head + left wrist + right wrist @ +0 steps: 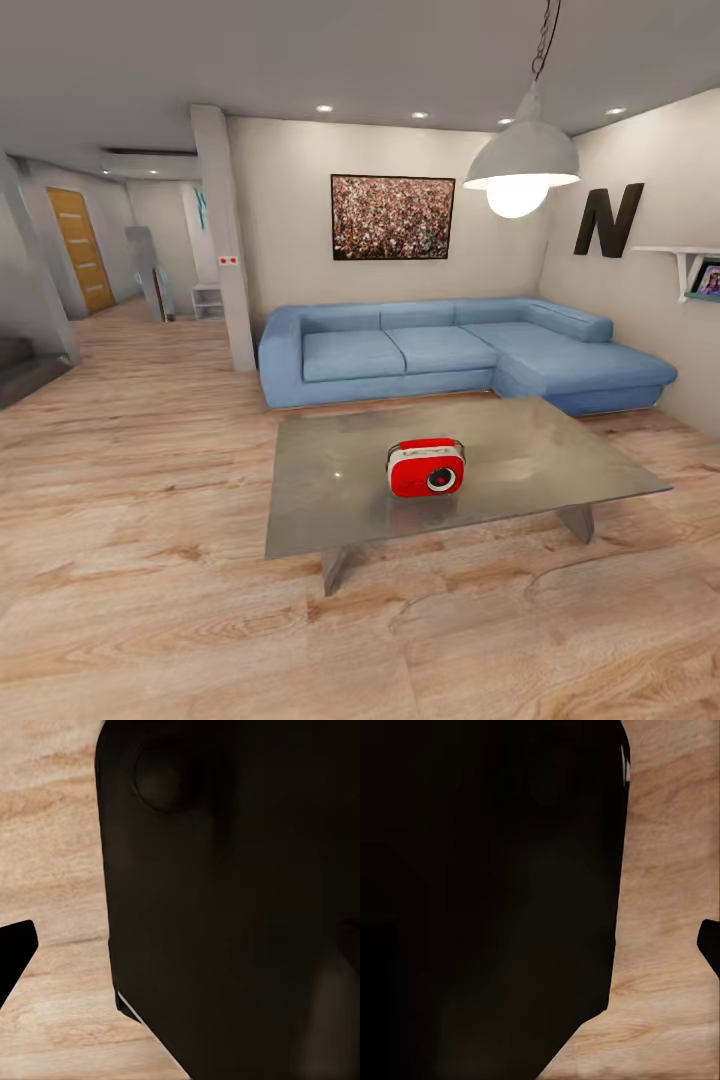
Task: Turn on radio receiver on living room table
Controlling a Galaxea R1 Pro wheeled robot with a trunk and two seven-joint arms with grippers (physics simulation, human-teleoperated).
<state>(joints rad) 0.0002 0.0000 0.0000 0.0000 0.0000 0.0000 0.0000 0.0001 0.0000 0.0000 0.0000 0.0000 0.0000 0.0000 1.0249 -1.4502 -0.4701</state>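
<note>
Although each wrist camera looks past a large dark body at light wood plank floor [52,832], with a black tip at the picture's edge beside it, neither picture shows two fingers together, so whether the left or the right jaws are open or closed cannot be told. In the head view no arm reaches forward over the scene.

Outward from there, the small red rounded radio receiver with its white trim band [426,467] stands upright near the middle of the low rectangular table with the glossy grey top [330,500]. Its round dark dial faces the camera, and its long axis runs side to side across the view. It lies ahead of the robot and slightly to its right, well apart, with open floor between. By that offset the right arm looks the nearer one, though only by a little.

Beyond the table sits a blue L-shaped sofa [400,350] under a framed crowd picture [392,217], with a white dome pendant lamp [522,160] hanging to the right.
</note>
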